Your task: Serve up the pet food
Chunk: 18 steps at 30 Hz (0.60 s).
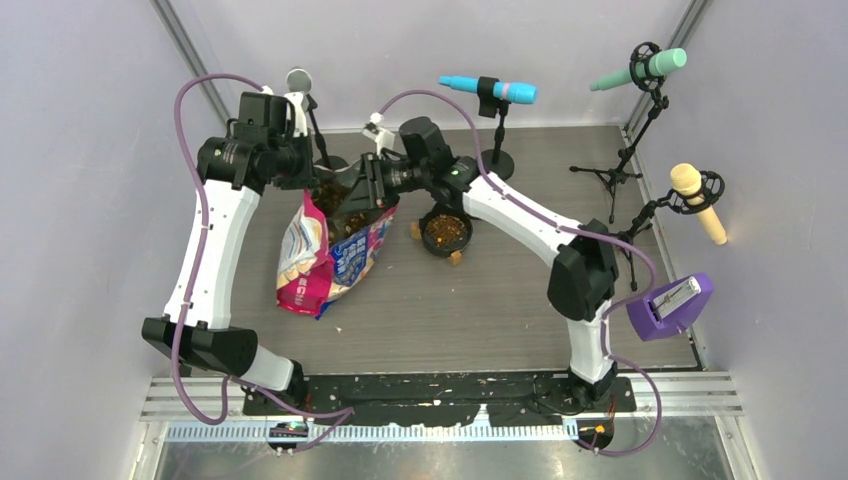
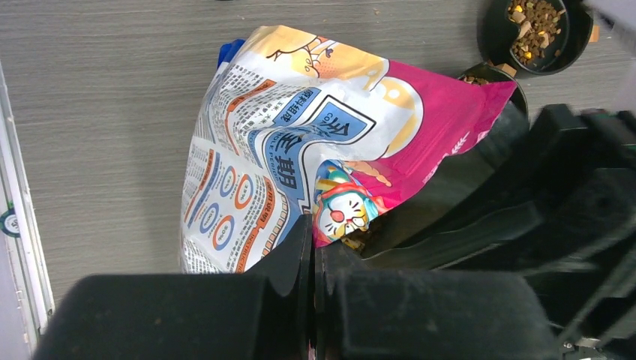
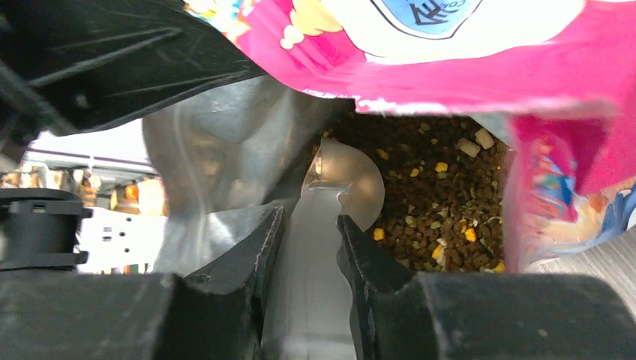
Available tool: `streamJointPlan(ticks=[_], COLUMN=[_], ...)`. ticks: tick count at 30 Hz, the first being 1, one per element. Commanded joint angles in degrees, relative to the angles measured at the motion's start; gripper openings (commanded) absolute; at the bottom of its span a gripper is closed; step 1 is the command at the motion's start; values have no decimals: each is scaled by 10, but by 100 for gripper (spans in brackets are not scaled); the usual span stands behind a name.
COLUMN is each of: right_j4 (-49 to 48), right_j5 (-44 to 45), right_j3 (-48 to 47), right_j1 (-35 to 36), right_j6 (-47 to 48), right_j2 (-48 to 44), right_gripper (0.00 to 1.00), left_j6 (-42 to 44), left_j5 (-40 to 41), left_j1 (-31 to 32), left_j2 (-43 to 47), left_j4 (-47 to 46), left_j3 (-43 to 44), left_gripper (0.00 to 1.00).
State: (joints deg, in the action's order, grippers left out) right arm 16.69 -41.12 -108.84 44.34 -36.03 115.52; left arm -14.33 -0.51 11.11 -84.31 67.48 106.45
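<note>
Left claw (image 2: 313,247) has its two fingers pressed together, pinching the upper edge of the pink-and-blue bag (image 2: 300,135), with the film caught between the tips. From that pinch the bag hangs down and away, its printed panel spreading below the claw until its bottom meets the grey bench (image 1: 450,310). The bag's mouth gapes open immediately to the right of this claw.

Right claw (image 3: 309,223) reaches into that mouth from the other side, its fingers clamped on the handle of a translucent scoop (image 3: 349,176). The scoop's round bowl sits just ahead of the fingertips, inside the bag. The kibble (image 3: 435,187), brown pellets flecked with yellow and pale bits, lies in the bag ahead and to the right of the scoop's bowl, close up against it. Whether any sits in the scoop I cannot tell.

Beside the right claw's wrist, on the side away from the bag, a round black bowl (image 2: 495,41) stands on the bench and holds a layer of pellets. A second bowl (image 2: 495,69) shows only its rim past the bag's pink edge
</note>
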Motion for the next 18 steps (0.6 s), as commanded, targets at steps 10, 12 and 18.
streamJointPlan(ticks=[10,12,18], right_j4=[-156,-156,-154], right_j5=[9,15,25], right_j3=[119,124,142], right_j1=[-61,-68,-86], right_j6=[-107,-106,-110], right_j2=[-178,-186,-203], right_gripper=[5,5,5], left_j6=[-4,-4,-4], left_j5=[-18,-19,-19], left_j1=[-11,-12,-14], left_j2=[35,35,37], left_j4=[-38,-37,-38], left_j3=[13,13,12], left_gripper=[0,0,0])
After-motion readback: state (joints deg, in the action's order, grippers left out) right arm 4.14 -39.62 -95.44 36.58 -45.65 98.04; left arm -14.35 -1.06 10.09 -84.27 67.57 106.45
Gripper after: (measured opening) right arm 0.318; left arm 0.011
